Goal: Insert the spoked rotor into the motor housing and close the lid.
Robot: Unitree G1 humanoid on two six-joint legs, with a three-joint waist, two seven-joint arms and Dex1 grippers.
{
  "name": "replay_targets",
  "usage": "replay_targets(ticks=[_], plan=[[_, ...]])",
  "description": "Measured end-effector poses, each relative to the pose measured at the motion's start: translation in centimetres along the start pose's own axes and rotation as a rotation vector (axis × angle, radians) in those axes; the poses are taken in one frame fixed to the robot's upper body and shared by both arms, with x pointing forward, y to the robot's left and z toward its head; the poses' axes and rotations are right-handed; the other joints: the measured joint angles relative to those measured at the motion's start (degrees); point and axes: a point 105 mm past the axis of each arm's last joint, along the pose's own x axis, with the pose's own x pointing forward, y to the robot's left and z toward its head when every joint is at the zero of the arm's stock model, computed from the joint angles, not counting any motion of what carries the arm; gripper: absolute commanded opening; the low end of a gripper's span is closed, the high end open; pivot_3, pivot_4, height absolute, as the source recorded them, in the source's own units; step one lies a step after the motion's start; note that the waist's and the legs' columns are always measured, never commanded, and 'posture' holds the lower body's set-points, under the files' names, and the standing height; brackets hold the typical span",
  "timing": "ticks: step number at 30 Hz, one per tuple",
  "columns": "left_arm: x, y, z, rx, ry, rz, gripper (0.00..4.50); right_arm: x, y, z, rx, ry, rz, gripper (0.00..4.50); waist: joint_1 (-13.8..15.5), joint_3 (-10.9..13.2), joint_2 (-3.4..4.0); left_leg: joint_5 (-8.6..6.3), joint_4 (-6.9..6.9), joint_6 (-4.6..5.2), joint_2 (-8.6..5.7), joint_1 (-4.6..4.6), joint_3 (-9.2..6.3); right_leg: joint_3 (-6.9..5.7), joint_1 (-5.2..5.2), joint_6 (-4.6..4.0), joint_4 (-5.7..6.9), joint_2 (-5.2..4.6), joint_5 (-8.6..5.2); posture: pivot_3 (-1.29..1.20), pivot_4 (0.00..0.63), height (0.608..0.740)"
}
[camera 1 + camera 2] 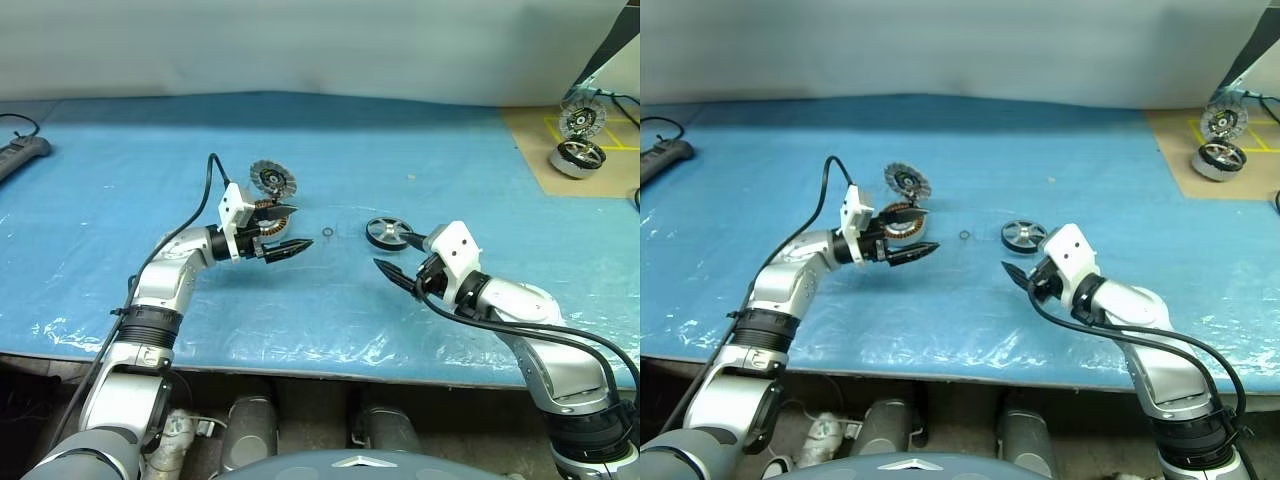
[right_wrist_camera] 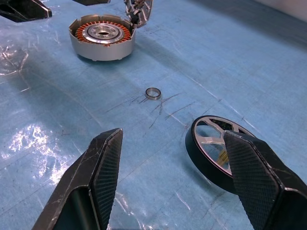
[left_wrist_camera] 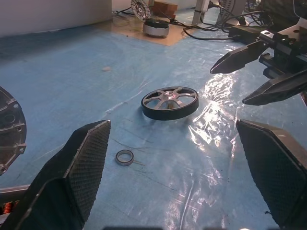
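**Left eye view: both tools released over the blue worktop**

Blue plastic-covered worktop (image 1: 330,150) carries everything. Left tool (image 1: 283,230) gapes empty just beside the round metal motor housing with copper windings (image 2: 101,37); the silver ribbed-edge lid (image 1: 273,180) leans just behind it. Right tool (image 1: 402,257) gapes empty near the black spoked rotor (image 1: 387,233). A small metal ring (image 1: 329,233) lies between.

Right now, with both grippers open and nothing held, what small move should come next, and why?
Probably ease the left gripper back to straddle the motor housing, then close. The rotor lies flat on the blue sheet just beyond the right gripper's open fingers, apart from the motor housing, whose copper windings are exposed with the lid tilted up behind it.
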Motion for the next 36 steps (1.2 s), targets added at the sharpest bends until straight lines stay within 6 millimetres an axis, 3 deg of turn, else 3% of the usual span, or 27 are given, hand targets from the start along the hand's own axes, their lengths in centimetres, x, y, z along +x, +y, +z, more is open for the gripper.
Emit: replay_targets(ticks=[18, 24, 31, 36], plan=[[0.0, 0.0, 0.1, 0.001, 0.000, -0.005, 4.48, 0.0, -0.1, 0.0, -0.003, -0.001, -0.012, 3.56, 0.0, 0.0, 0.00, 0.00, 0.00, 0.00, 0.00, 0.00, 0.00, 0.00, 0.00, 0.00, 0.00, 0.00, 0.00, 0.00, 0.150, 0.740], [-0.7, 2.2, 1.3, 0.088, 0.040, 0.035, 4.48, 0.0, -0.1, 0.1, -0.005, 0.000, -0.009, 3.56, 0.0, 0.0, 0.00, 0.00, 0.02, 0.00, -0.01, 0.00, 0.00, 0.01, 0.00, 0.00, 0.01, 0.00, 0.00, 0.00, 0.150, 0.740], [-1.9, 4.3, 2.3, 0.370, 0.270, -0.039, 4.48, 0.3, -0.4, -0.4, -0.011, 0.016, -0.006, 3.56, 0.1, 0.0, 0.00, 0.01, 0.00, -0.01, -0.02, -0.01, 0.00, 0.00, 0.00, 0.01, 0.00, 0.00, 0.00, 0.00, 0.150, 0.740], [-2.9, 5.6, 0.2, 0.452, 0.490, -0.090, 4.48, 0.8, 0.2, -0.4, -0.024, 0.014, 0.012, 3.56, 0.2, 0.0, -0.01, 0.04, 0.00, -0.07, 0.00, 0.00, -0.01, -0.01, -0.01, 0.01, 0.03, 0.00, 0.00, 0.00, 0.150, 0.740]])
